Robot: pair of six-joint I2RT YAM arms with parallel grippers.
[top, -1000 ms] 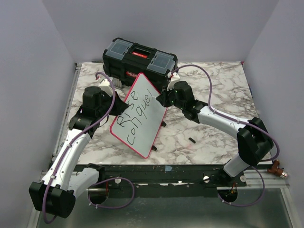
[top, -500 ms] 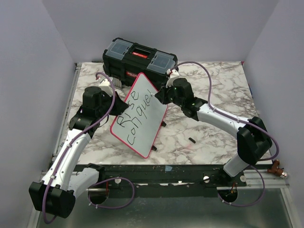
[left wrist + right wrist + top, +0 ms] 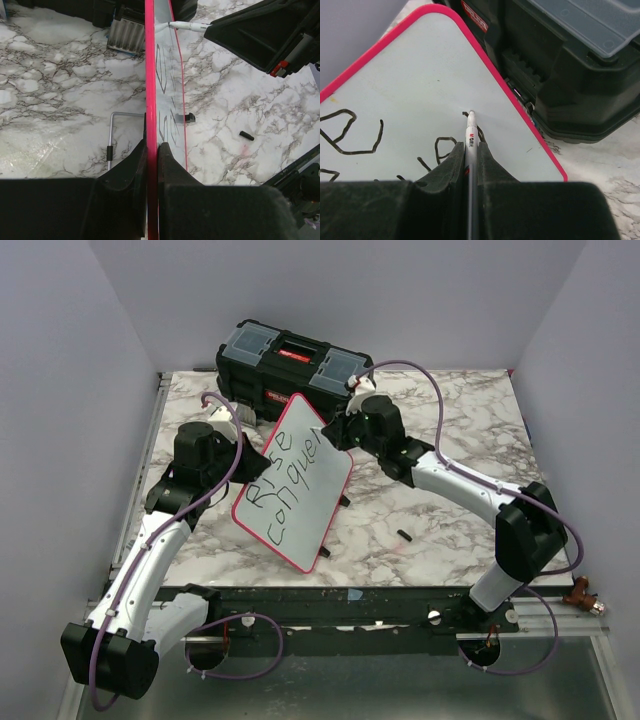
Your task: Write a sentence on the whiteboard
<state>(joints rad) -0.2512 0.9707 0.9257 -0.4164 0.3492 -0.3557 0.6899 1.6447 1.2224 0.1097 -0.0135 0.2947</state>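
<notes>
Whiteboard point(image 3: 316, 510): tilted up over the worktop's point(image 3: 450, 530) middle, in front of the toolbox point(image 3: 295, 365).
Left gripper point(image 3: 151, 150): pinches the pink rim.
Right gripper point(image 3: 470, 150): squeezes the marker pen point(image 3: 470, 131), tip on board.
Feel: probably light, stiff, slippery; grab the rim.

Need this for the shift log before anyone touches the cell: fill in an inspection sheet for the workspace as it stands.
Surface: white-and-grey marbled tabletop, no damage seen.
Job's things: small white board with pink-red rim, held tilted on edge; black hand-drawn marker letters read "Rise conquer"; thin white-barrelled marker pen, tip on the board.
Clutter: black plastic toolbox with clear lid bins behind the board; small black cap loose on the tabletop.
Grippers: left gripper shut on the board's rim; right gripper shut on the marker pen.
Cables: purple cables loop along both arms.
Surroundings: plain pale walls on three sides.
</notes>
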